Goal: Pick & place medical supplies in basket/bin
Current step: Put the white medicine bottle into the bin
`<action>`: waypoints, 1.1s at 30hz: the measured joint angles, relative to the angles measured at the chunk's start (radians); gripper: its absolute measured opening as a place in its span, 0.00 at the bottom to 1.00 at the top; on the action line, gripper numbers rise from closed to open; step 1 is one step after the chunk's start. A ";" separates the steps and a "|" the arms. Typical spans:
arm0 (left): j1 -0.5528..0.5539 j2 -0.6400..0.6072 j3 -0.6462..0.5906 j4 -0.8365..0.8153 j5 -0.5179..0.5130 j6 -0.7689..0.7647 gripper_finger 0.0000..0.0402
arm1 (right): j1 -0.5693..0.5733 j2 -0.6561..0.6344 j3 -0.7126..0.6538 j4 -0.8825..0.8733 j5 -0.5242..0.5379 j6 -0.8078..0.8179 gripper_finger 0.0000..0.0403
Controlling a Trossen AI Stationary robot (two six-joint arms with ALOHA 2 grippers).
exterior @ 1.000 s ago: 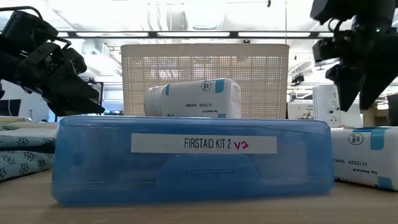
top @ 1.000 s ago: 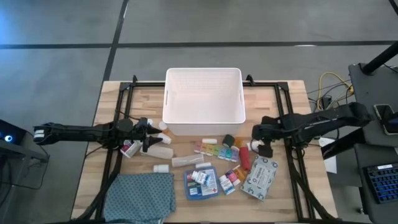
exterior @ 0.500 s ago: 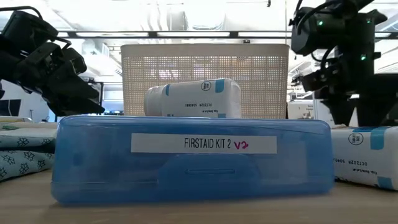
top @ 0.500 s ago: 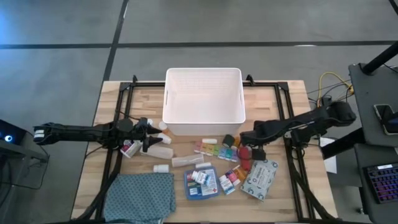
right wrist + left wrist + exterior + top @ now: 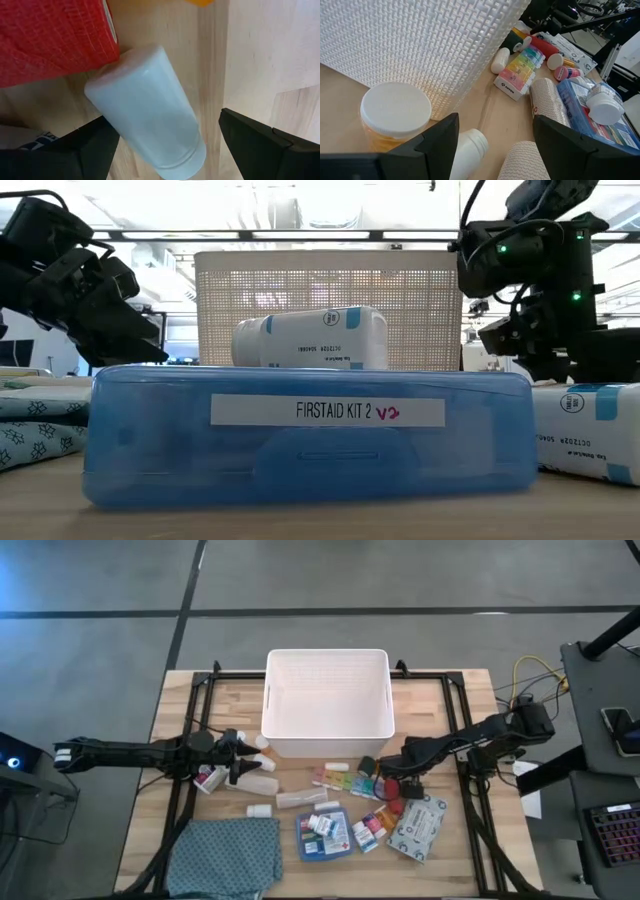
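Note:
The white ribbed bin [image 5: 327, 653] stands at the table's far middle. The supplies lie in front of it: a pill organiser strip [image 5: 345, 780], a blue first-aid box [image 5: 322, 833] with a white bottle [image 5: 310, 338] on top, and a wipes pack [image 5: 418, 825]. My right gripper [image 5: 392, 785] is low over the right-hand supplies and open. Its fingers stand on either side of a white bottle [image 5: 150, 110] that lies on its side next to a red mesh roll [image 5: 50, 40]. My left gripper [image 5: 240, 762] waits open by the bin's left front corner, near an orange container with a white lid [image 5: 395, 115].
A teal patterned cloth [image 5: 228, 855] lies at the near left of the table. Small bottles and a beige bandage roll [image 5: 547, 97] crowd the space between both grippers. The bin's wall [image 5: 420, 40] is close beside my left gripper. Black frame rails run along both table sides.
My right gripper has moved down to the white bottle by the red roll. The supplies have stayed where they were.

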 joint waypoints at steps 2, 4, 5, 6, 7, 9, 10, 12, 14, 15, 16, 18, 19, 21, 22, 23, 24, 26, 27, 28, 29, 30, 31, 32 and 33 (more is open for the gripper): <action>0.000 0.000 0.000 0.000 0.000 0.000 0.58 | 0.000 0.005 0.002 -0.002 -0.002 0.004 0.81; 0.000 0.000 0.000 0.000 0.000 0.000 0.58 | 0.000 0.005 0.004 -0.008 -0.004 0.031 0.81; 0.000 0.000 0.000 0.000 0.000 0.000 0.58 | 0.000 0.003 0.005 -0.010 -0.006 0.048 0.81; 0.000 0.000 0.000 0.000 0.000 0.000 0.58 | 0.000 0.002 0.005 -0.010 -0.008 0.062 0.81; 0.000 0.000 0.000 0.000 0.000 0.000 0.58 | 0.000 0.001 0.004 -0.012 -0.009 0.073 0.81; 0.000 0.000 0.000 0.000 0.000 0.000 0.58 | 0.000 -0.002 0.003 -0.013 -0.009 0.094 0.81; 0.000 0.000 0.000 0.000 0.000 0.000 0.58 | 0.000 -0.002 0.003 -0.012 -0.009 0.103 0.81; 0.000 0.000 0.000 0.000 0.000 0.000 0.58 | 0.000 -0.002 0.003 -0.012 -0.010 0.109 0.80; 0.000 0.000 0.000 0.000 0.000 0.000 0.58 | 0.000 -0.001 0.002 -0.011 -0.010 0.114 0.79; 0.000 0.000 0.000 0.000 0.000 0.000 0.58 | 0.000 -0.001 0.002 -0.010 -0.014 0.116 0.77; 0.000 0.000 0.000 0.000 0.000 0.000 0.58 | 0.000 -0.001 0.002 -0.009 -0.020 0.119 0.75; 0.000 0.000 0.000 0.000 0.000 0.000 0.58 | 0.000 -0.002 0.002 -0.005 -0.038 0.120 0.69; 0.000 0.000 0.000 0.000 0.000 0.000 0.58 | 0.000 -0.002 0.003 -0.005 -0.047 0.121 0.65; 0.000 0.000 0.000 0.000 0.000 0.000 0.58 | 0.000 -0.001 0.007 -0.006 -0.063 0.128 0.58; 0.000 0.000 0.000 0.000 0.000 0.000 0.58 | 0.000 0.000 0.010 -0.006 -0.073 0.134 0.54; 0.000 0.000 0.000 0.000 0.000 0.000 0.58 | 0.000 0.001 0.013 -0.009 -0.080 0.141 0.51; 0.000 0.000 0.000 0.000 0.000 0.000 0.58 | 0.000 0.002 0.018 -0.013 -0.088 0.152 0.48; 0.000 0.000 0.000 0.000 0.000 0.000 0.58 | 0.003 -0.002 0.034 -0.017 -0.117 0.168 0.42; 0.000 0.000 0.000 0.000 0.000 0.000 0.58 | 0.007 -0.009 0.043 -0.017 -0.131 0.175 0.40; 0.000 0.000 0.000 0.000 0.000 0.000 0.58 | 0.012 -0.022 0.053 -0.019 -0.144 0.180 0.39; 0.000 0.000 0.000 0.000 0.000 0.000 0.58 | 0.019 -0.033 0.064 -0.023 -0.154 0.181 0.39; 0.000 0.000 0.000 0.000 0.000 0.000 0.58 | 0.028 -0.047 0.078 -0.027 -0.160 0.182 0.39; 0.000 0.000 0.000 0.000 0.000 0.000 0.58 | 0.035 -0.061 0.092 -0.030 -0.161 0.185 0.39; 0.000 0.000 0.000 0.000 0.000 0.000 0.58 | 0.044 -0.075 0.109 -0.038 -0.161 0.194 0.39; 0.000 0.000 0.000 0.000 0.000 0.000 0.58 | 0.052 -0.093 0.130 -0.052 -0.161 0.207 0.40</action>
